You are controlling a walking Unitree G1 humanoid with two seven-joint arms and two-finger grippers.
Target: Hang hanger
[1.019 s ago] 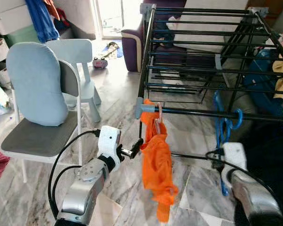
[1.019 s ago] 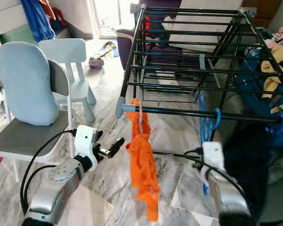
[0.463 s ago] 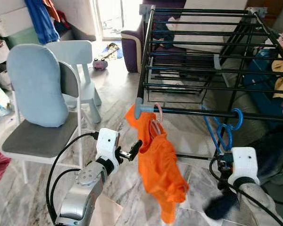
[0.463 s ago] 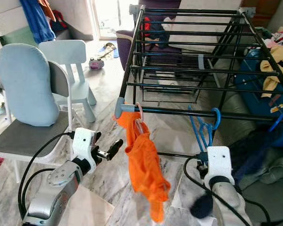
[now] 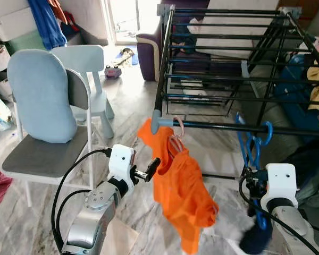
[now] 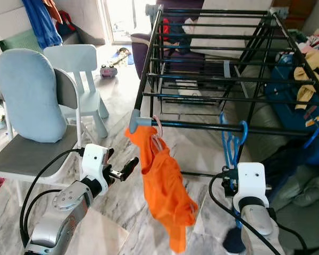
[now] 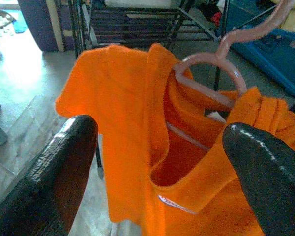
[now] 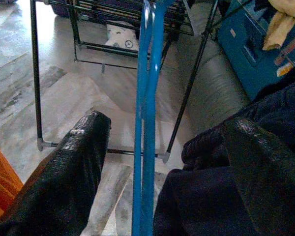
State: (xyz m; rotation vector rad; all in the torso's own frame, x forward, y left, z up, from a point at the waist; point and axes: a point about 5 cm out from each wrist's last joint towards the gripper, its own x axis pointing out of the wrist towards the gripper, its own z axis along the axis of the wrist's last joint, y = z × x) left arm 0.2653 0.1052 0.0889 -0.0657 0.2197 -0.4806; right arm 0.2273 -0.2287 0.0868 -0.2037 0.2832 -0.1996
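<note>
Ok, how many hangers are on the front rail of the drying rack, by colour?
Pink hanger, carrying the orange shirt: 1
Blue hangers: 2
Total on the front rail: 3

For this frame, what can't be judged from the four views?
- Blue hanger: its lower end is cut off by the right wrist view's edge and hidden behind the right gripper in the eye views.
- Pink hanger: its arms are hidden inside the orange shirt.
- Dark garment: cut off by the right wrist view's edge, type unclear.
</note>
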